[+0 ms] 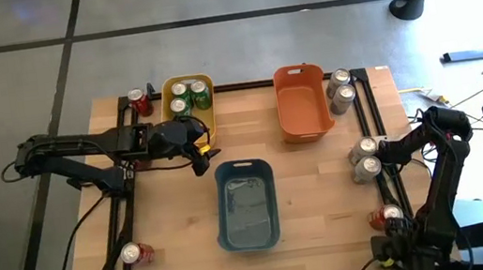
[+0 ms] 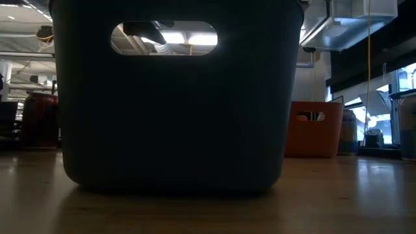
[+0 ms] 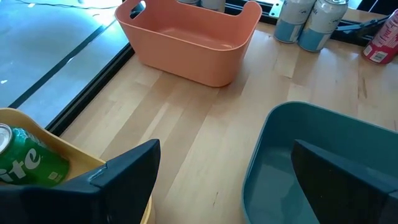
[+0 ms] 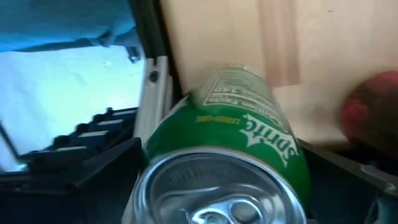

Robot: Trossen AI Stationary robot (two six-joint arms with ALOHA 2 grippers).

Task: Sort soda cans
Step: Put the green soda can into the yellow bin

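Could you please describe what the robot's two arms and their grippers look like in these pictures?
Both arms are black, built of slim jointed links with dark cables running alongside. The left arm ends in the left gripper, which carries a small yellow marking near its tip; its fingers are broad, flat, matte-black wedges. The right arm ends in the right gripper, equally dark.

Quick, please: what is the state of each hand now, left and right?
Left hand: open, holding nothing.
Right hand: open around a green can; whether it grips the can cannot be told.
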